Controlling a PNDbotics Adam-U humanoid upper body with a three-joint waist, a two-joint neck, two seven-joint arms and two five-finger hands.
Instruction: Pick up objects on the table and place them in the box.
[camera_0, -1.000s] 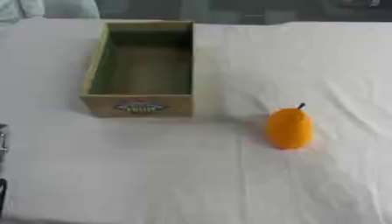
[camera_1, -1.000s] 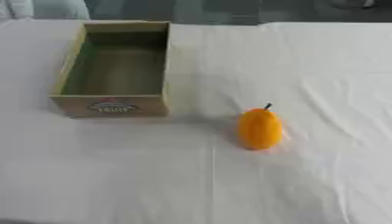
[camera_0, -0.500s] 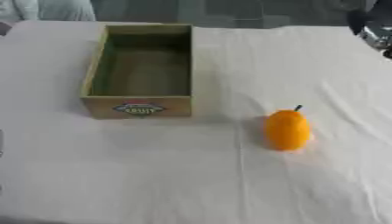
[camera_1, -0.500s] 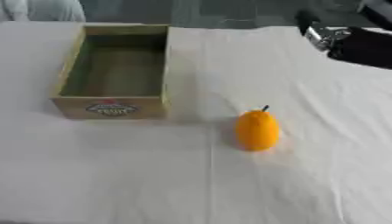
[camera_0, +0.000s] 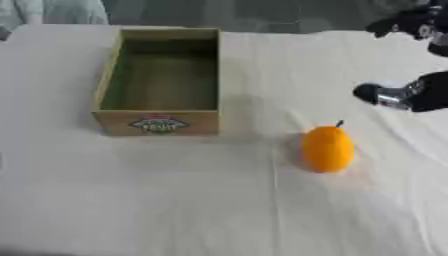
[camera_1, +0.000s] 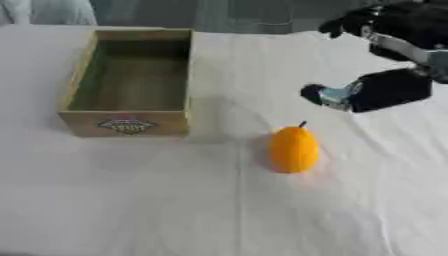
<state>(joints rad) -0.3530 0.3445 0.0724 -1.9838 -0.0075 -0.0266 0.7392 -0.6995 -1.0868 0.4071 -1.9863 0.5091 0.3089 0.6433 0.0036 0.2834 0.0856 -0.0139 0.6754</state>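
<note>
One box (camera_0: 159, 85) and one orange fruit (camera_1: 294, 149) sit on the white table (camera_1: 175, 200). The fruit lies right of the box's near end, apart from it. One right hand (camera_1: 385, 75) hangs a little right of the fruit, clear of it, fingers spread, holding nothing.

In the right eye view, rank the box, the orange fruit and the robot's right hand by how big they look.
1. Box, clearly largest.
2. Right hand, though cut off by the picture's edge and nearer the camera.
3. Orange fruit, smallest.
</note>
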